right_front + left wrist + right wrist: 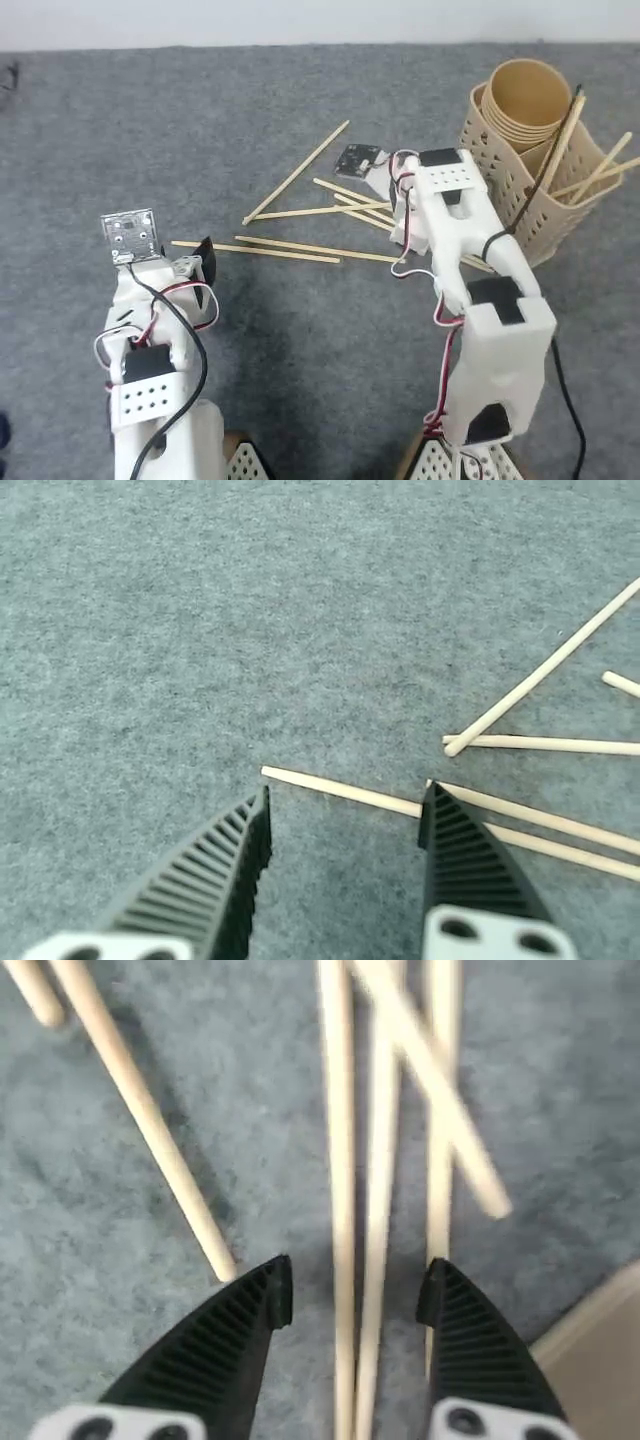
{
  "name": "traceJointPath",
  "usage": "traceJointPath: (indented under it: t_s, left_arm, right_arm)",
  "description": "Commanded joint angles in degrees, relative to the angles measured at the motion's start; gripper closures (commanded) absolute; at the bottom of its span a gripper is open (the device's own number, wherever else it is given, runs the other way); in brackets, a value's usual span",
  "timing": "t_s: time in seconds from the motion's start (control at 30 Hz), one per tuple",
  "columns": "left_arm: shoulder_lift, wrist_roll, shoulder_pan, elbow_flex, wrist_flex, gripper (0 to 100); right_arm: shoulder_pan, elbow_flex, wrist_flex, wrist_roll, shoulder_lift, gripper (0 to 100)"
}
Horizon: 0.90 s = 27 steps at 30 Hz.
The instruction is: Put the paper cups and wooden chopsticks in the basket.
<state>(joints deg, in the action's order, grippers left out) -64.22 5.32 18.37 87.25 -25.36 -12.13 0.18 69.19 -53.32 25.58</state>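
Observation:
Several wooden chopsticks (300, 212) lie scattered on the grey carpet between the arms. One long chopstick (340, 788) runs across the gap of my left gripper (348, 798), which is open well above the carpet at that stick's end (200, 258). My right gripper (358, 1272) is open low over a bundle of chopsticks (345, 1210), two of them lying between its fingers. Stacked paper cups (525, 92) stand in the beige slotted basket (505, 160) at the far right, with a few chopsticks (560, 150) leaning inside it.
The basket stands right beside my right arm (480, 250), and its corner (600, 1330) shows close to the right gripper. Bare carpet (150, 130) stretches over the far left and the middle front.

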Motion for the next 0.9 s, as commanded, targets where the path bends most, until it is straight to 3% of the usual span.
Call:
traceJointPath:
  t_s: [0.0,0.27,0.5,0.87]
  left_arm:
    - [-1.05,-0.44,-0.35,-0.31,1.14,78]
    - [-1.05,-0.44,-0.35,-0.31,1.14,78]
    - [-1.05,-0.62,-1.58,-0.31,1.14,78]
    - [-1.05,-0.62,-1.76,-0.31,1.14,78]
  right_arm:
    - [1.36,-4.31,-1.45,-1.49,2.95,80.3]
    - [3.03,-16.44,6.64,-1.67,11.65,88.5]
    - [2.42,-16.88,8.48,-5.63,12.35,99.4]
    - [0.48,-16.97,14.37,-5.71,3.65,99.2]
